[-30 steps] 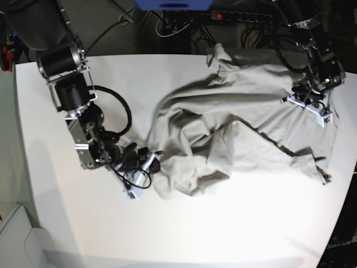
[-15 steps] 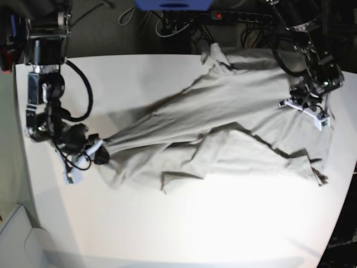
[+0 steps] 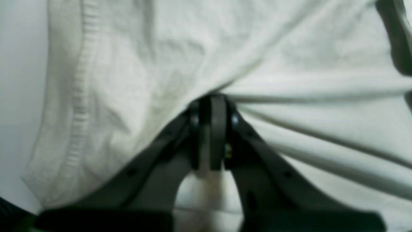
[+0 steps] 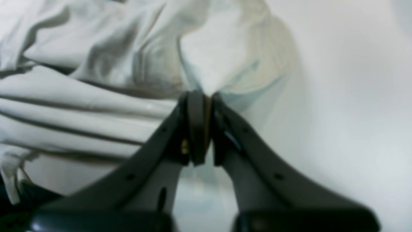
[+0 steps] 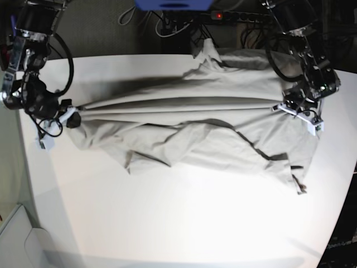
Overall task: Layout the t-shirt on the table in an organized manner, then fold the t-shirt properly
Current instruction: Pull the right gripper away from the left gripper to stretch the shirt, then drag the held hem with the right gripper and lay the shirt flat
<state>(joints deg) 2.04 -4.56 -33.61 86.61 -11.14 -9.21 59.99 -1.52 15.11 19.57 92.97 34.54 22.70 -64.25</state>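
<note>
white table (image 5: 184,223) fills most of the base view, its bare surface showing in front of and beside the garment. across its far half lies the t-shirt (image 5: 195,128), a pale grey-beige cloth pulled out lengthwise between the two arms, with long straight creases running along its upper part and looser, rumpled folds along its near edge. part of the cloth at the far side reaches the table's back edge, near dark cables (image 5: 178,25) behind the table.

at one end of the shirt, on the base view's right, the left gripper (image 5: 293,106) is clenched on the fabric; in the left wrist view its fingers (image 3: 219,129) are pressed together with cloth bunched at their tips, tension creases fan out from the pinch, and a ribbed hem runs down the shirt's edge just beside it. beyond that hem the bare table shows.

at the opposite end, on the base view's left, the right gripper (image 5: 73,116) is likewise clamped on the shirt; in the right wrist view its fingers (image 4: 196,125) meet on a gathered peak of fabric, with stretched folds to one side and bare table to the other.
</note>
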